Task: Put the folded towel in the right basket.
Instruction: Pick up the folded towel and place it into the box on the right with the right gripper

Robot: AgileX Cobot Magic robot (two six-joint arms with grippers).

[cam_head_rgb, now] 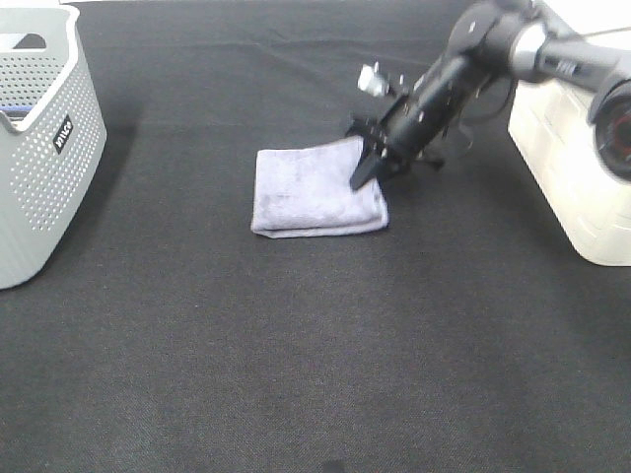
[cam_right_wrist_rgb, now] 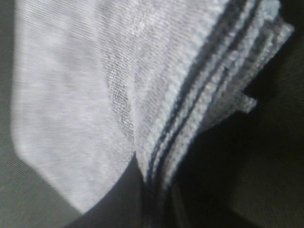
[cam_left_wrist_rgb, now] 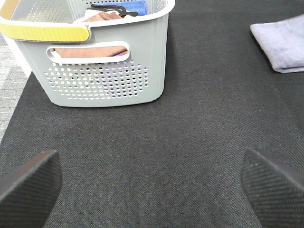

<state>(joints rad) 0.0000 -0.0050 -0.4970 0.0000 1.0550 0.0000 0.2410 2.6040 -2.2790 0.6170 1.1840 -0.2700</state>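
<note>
Right hand is clamped on the folded towel - in the wrist view the stacked layers of the towel's edge taper down and are squeezed between the two dark fingers. Seen from the high camera, the hand comes in tilted from the arm's side and bites the towel at its edge nearest the arm, by the far corner. That corner looks a little raised. The rest of the lavender towel lies flat on the black table, spreading away from the fingertips. The right basket, cream coloured, stands behind the right hand on the arm's side, apart from the towel and with bare table between them. The towel is on the table, not in either basket. Left hand is spread wide with nothing between its fingers - it hovers over bare table. The left basket, grey with a perforated wall and a slot handle, stands ahead of this hand. Folded cloths, brownish and blue, show inside it. Well off to the towel side of the left hand, the towel's corner shows at the frame edge, clear of the left basket.
</note>
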